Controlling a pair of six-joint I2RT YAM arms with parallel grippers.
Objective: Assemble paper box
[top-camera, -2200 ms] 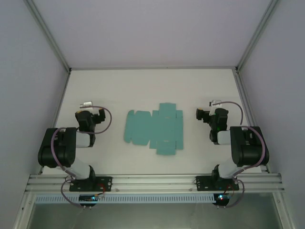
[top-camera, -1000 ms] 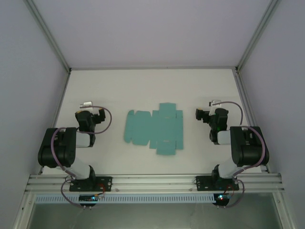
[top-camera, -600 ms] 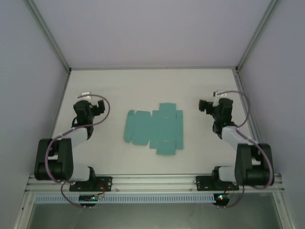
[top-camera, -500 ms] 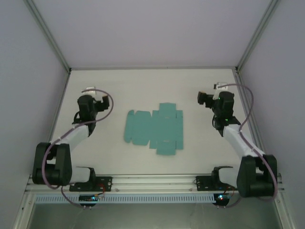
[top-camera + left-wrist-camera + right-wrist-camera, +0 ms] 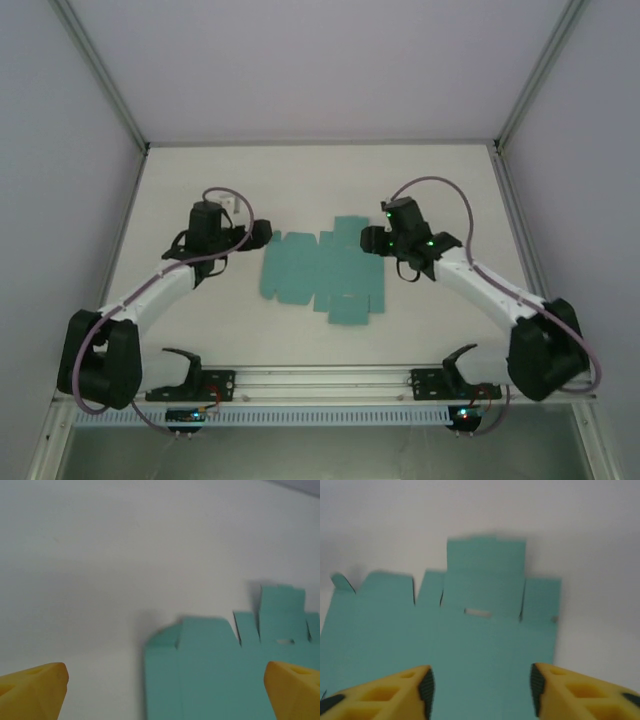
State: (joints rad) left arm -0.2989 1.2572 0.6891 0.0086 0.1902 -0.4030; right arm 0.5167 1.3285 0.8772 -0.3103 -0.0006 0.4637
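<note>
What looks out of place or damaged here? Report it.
Nothing serious. The paper box lies flat and unfolded on the table. Only one small corner tab at its edge curls up slightly off the surface. No tears or spills show.

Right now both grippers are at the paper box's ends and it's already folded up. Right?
Not folded: top external view shows the paper box as a flat sheet, flaps spread. The left gripper and right gripper are at its ends.
</note>
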